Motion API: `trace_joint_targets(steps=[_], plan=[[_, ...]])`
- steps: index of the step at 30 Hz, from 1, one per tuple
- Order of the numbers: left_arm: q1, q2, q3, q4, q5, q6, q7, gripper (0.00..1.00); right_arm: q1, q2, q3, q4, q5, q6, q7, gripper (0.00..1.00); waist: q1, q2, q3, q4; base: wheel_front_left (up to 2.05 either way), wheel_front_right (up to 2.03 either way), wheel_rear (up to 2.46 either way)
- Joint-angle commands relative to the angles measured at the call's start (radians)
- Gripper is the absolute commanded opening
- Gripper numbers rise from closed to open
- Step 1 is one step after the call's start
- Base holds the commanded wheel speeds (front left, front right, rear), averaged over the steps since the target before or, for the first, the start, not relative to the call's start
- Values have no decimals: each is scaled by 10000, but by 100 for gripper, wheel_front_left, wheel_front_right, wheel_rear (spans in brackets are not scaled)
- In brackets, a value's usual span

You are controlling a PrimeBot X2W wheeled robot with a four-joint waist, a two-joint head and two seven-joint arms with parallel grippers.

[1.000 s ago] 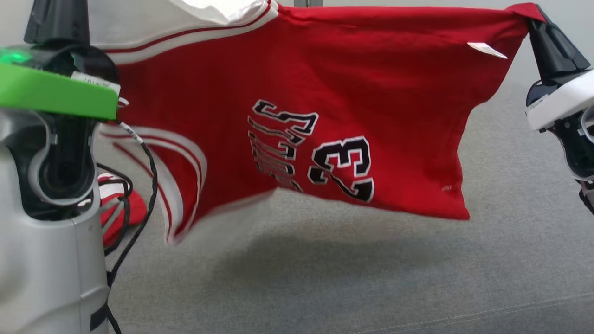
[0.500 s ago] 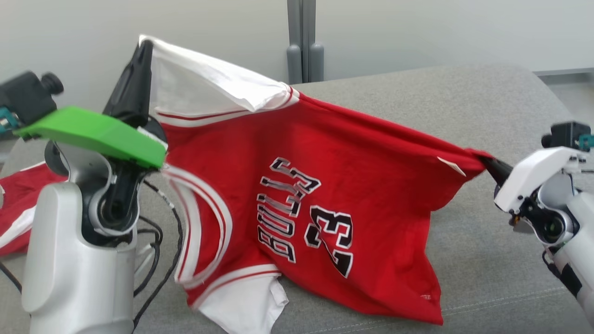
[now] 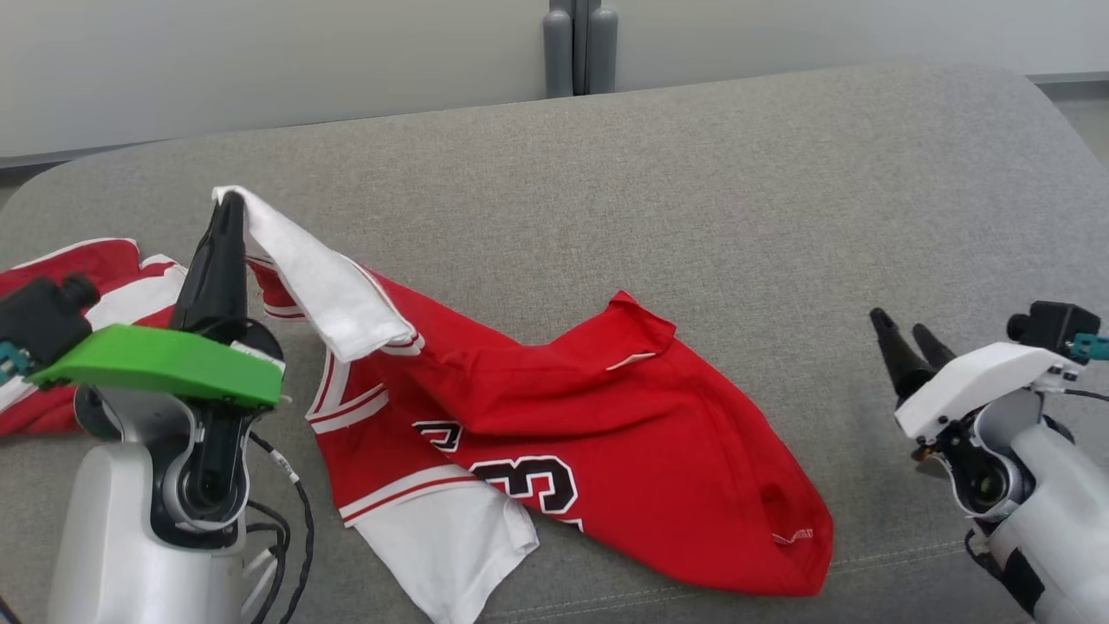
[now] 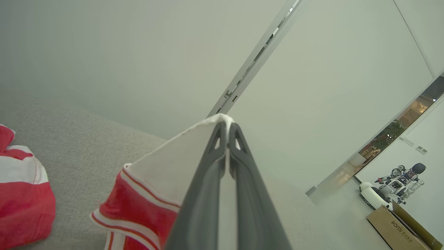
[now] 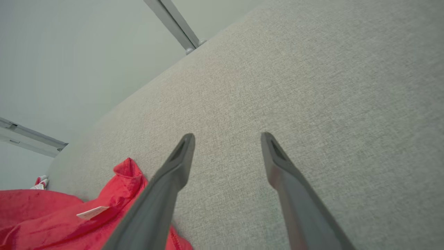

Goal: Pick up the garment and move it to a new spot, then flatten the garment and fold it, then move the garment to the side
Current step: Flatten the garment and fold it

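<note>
Left gripper clamped on white corner of jersey; right gripper spread wide, holding nothing.
Red jersey lies crumpled on grey cushion, number side up, white corner held raised off the fabric. Right gripper sits apart from the hem end. At far left, second red garment.

Soft even light, sharp frames

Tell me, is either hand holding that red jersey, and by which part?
The left hand pinches the red jersey by the tip of its white corner, lifted off the couch. The right hand is open and holds nothing.
</note>
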Motion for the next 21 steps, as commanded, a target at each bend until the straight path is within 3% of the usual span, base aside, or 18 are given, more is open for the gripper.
trace_joint_targets(steps=[1, 6, 9, 16, 21], plan=[[174, 67, 65, -44, 9, -74, -88, 0, 123, 26, 56, -92, -32, 3, -104, 100, 0, 0, 74, -53, 0, 0, 0], [972, -29, 315, -456, -132, -32, -497, 0, 305, 111, 1059, -1409, 246, 1, -333, 100, 0, 0, 276, 13, 0, 0, 0], [1298, -77, 326, -745, -53, 32, -641, 0, -57, -154, 2012, -1741, -502, 1, -667, 100, 0, 0, 423, 234, 0, 0, 0], [1335, -236, 103, -929, -130, 2, -730, 0, -1405, -149, 4882, -741, -3107, 1, -1234, 100, 0, 0, 618, 831, 0, 0, 0], [1163, -345, -73, -862, -197, -58, -784, 0, -2307, 219, 6148, 436, -4016, 0, -1518, 100, 0, 0, 785, 1150, 0, 0, 0]])
